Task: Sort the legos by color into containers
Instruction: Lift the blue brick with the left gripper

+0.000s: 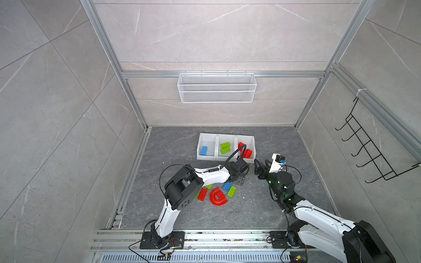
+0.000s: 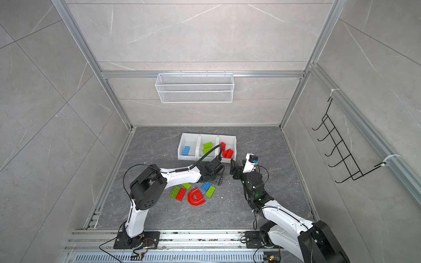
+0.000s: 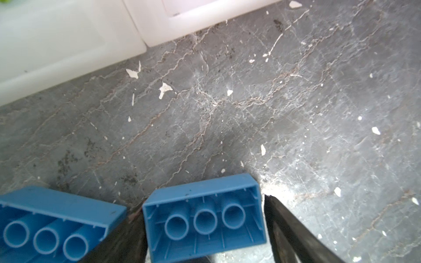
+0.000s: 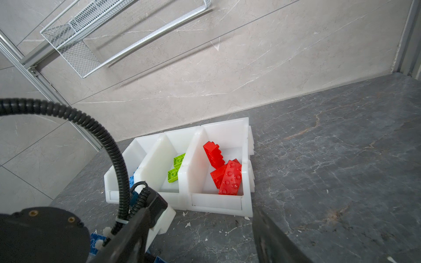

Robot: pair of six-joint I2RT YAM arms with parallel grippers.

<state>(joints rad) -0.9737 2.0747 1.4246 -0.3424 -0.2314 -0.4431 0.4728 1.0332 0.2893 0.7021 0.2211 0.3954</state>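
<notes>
Left claw (image 3: 200, 203) closed on both ends of a blue brick (image 3: 205, 227), just in front of the bins (image 1: 206, 157). Right claw (image 4: 200, 213): jaws apart, empty, near the bins' front right corner.

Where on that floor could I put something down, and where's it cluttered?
Bare floor lies between the bins and the right wall, and between the loose bricks and the front rail. Crowded: between bins and loose bricks, where the left arm and right arm reach.
</notes>
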